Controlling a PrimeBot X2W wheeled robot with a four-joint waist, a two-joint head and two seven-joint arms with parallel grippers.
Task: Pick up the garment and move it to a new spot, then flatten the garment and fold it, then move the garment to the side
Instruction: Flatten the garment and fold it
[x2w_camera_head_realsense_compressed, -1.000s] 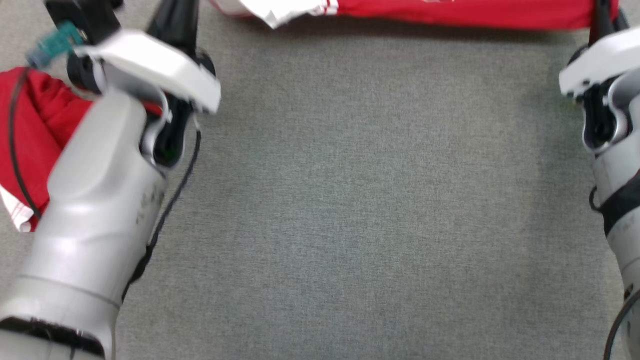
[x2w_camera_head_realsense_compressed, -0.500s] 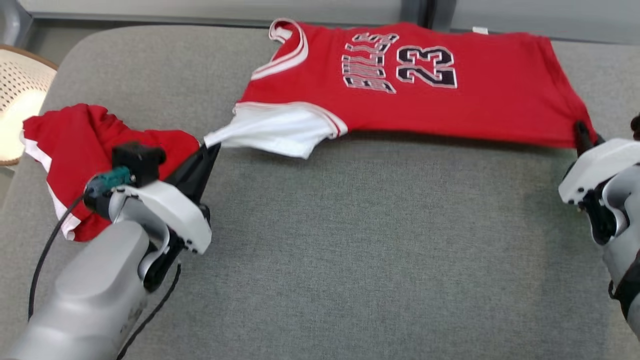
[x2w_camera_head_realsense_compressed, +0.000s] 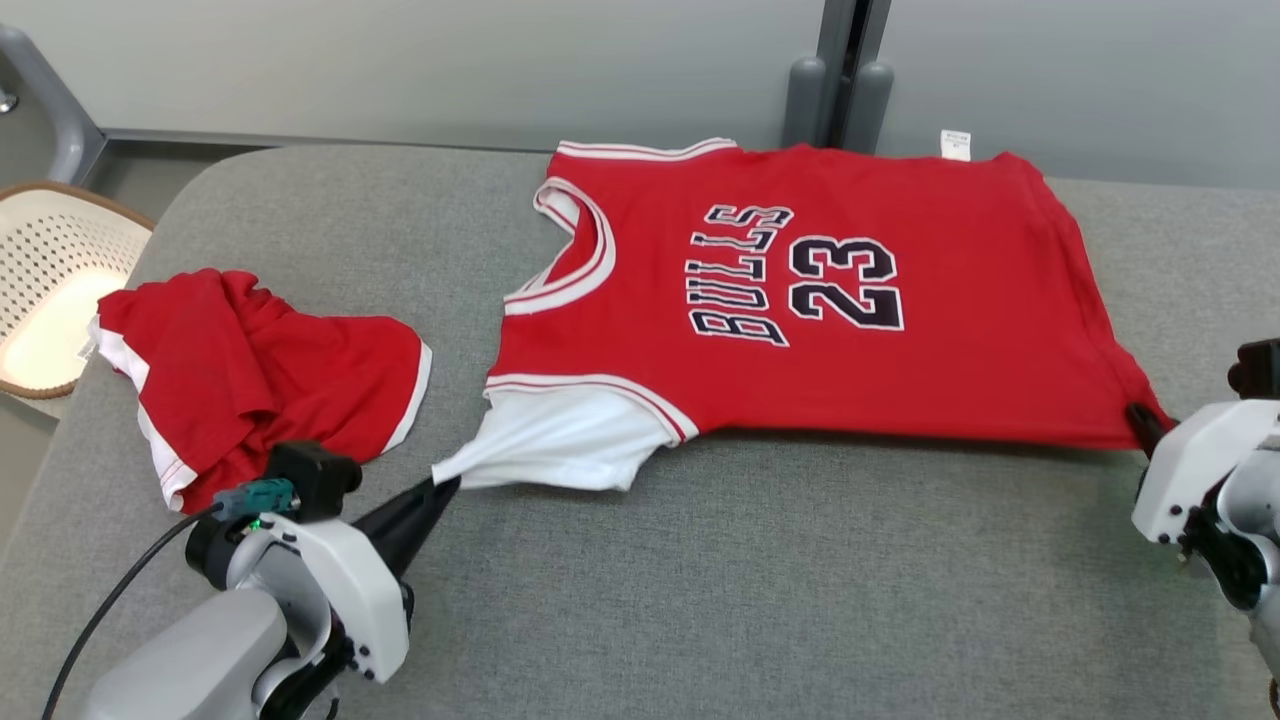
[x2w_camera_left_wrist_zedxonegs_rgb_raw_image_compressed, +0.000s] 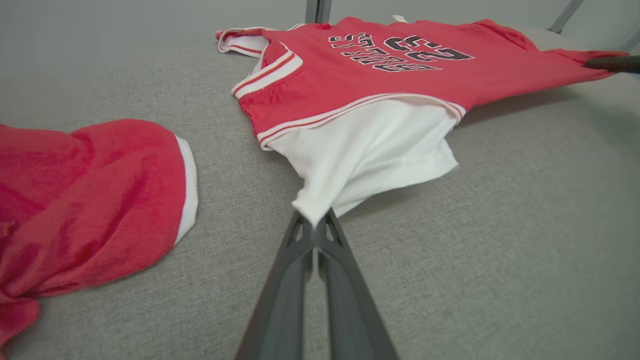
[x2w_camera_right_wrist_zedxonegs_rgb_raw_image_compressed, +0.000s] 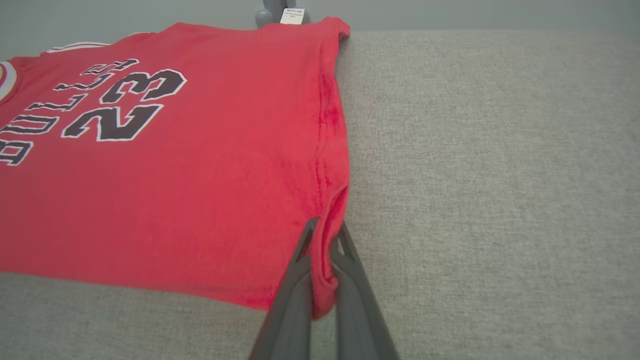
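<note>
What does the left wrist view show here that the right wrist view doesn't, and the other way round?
Left wrist view, not the right: the left gripper shut on the white sleeve of the jersey, and a crumpled red garment lying apart from it on the cushion. Right wrist view, not the left: the stitched hem up close, its corner bunched in the right gripper. Both: the red jersey with its BULLS 23 print, the grey cushion, and the right gripper pinching the hem corner, a distant dark tip in the left wrist view.
</note>
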